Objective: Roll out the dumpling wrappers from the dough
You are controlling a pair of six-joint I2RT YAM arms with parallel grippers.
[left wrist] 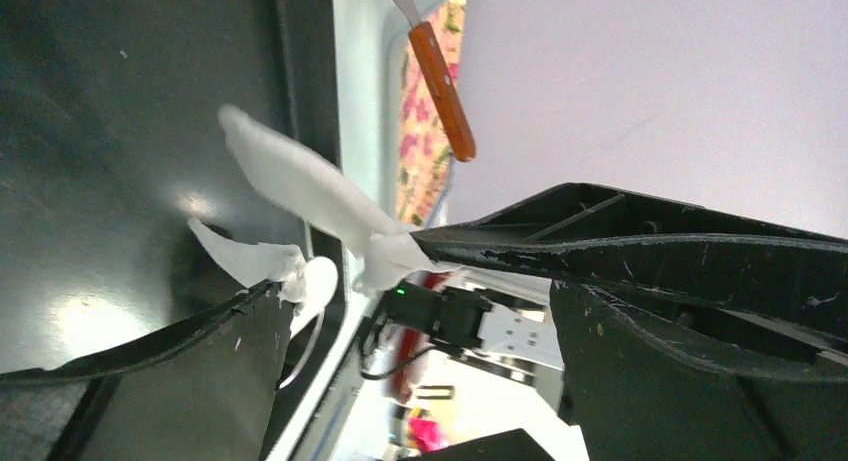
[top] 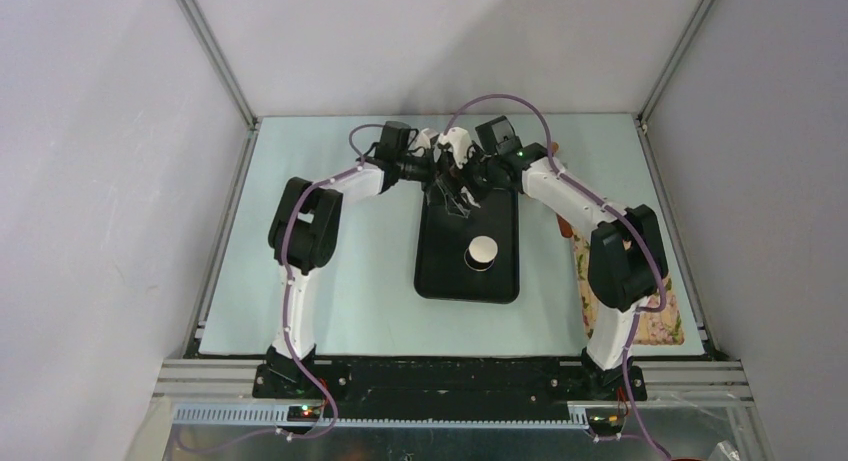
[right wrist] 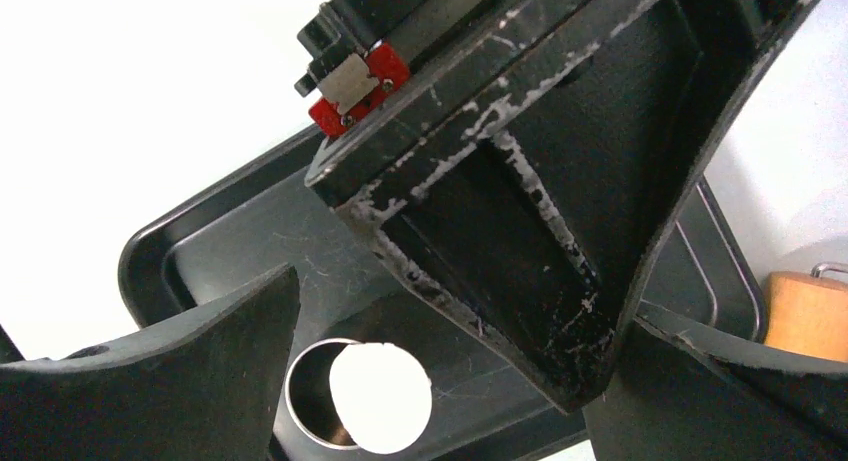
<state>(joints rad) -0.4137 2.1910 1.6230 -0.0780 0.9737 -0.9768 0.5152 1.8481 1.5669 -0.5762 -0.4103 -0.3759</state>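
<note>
One white round (right wrist: 380, 396) sits on the steel cup (right wrist: 305, 406), midway along the black tray (top: 440, 276). It may be a finished wrapper, though you can't be sure from here. The dough (left wrist: 300, 181) hangs torn and stretched over the tray's far end, clinging to one finger of your left gripper (left wrist: 345, 266) and one of your right. Your right gripper (right wrist: 465, 301) is spread wide, gripping nothing. Rolling looks largely undone.

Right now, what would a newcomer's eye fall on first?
First, the white dough, pulled into torn, sticky strips that cling to one fingertip of the left pincer and one of the right over the far end of the black tray. Next, the steel cup in mid-tray with a white disc across its mouth. Both arms crowd together at the tray's far end.
</note>
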